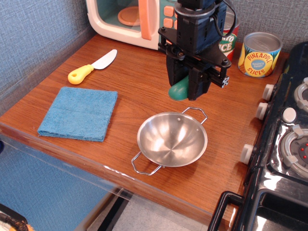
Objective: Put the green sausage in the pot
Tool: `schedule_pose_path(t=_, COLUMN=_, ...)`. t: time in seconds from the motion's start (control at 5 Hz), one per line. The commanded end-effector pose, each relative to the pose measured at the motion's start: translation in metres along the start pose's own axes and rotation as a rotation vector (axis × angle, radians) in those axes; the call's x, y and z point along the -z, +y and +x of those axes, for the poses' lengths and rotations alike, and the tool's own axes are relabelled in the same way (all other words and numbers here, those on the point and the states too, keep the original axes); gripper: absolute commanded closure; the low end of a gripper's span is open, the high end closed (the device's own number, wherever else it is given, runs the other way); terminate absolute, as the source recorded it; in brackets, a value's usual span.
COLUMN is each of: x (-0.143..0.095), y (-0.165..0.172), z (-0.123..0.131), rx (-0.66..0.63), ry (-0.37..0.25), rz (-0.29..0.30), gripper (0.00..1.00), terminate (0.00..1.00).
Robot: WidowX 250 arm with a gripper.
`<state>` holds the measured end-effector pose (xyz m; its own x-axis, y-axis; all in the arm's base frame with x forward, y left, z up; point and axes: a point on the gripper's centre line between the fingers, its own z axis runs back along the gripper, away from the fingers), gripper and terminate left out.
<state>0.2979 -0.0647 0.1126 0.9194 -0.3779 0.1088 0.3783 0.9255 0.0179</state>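
My gripper [185, 89] is shut on the green sausage [179, 89], a glossy green toy whose rounded lower end sticks out below the black fingers. I hold it in the air just behind the far rim of the pot [172, 139], a shallow shiny steel pan with two wire loop handles that sits empty near the table's front edge. The upper part of the sausage is hidden by the gripper.
A blue cloth [79, 113] lies at the front left, with a yellow-handled toy knife [91, 67] behind it. A toy microwave [137, 21] stands at the back. A tomato sauce can [228, 38], partly hidden by the arm, and a pineapple can [259, 54] stand back right. A black stove [288, 139] borders the right.
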Motion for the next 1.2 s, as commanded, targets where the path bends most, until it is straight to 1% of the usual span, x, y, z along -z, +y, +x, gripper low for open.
schedule_pose_path(t=0.0, x=-0.006, y=-0.011, z=0.000, rx=0.067, ry=-0.019, rz=0.068, gripper=1.00, terminate=0.00)
schedule_pose_path(t=0.2, x=0.008, y=-0.001, z=-0.022, rx=0.051, ry=0.030, rz=0.112, gripper=1.00, terminate=0.00)
schedule_pose_path(t=0.4, x=0.018, y=0.006, z=-0.041, rx=0.027, ry=0.059, rz=0.098, gripper=1.00, terminate=0.00)
schedule_pose_path(t=0.6, x=0.029, y=0.005, z=-0.052, rx=0.021, ry=0.071, rz=0.047, gripper=1.00, terminate=0.00)
schedule_pose_path(t=0.8, x=0.038, y=-0.001, z=-0.055, rx=0.057, ry=0.075, rz=-0.027, gripper=0.00, terminate=0.00)
schedule_pose_path(t=1.0, x=0.039, y=-0.001, z=-0.050, rx=0.053, ry=0.059, rz=-0.048, gripper=0.00, terminate=0.00)
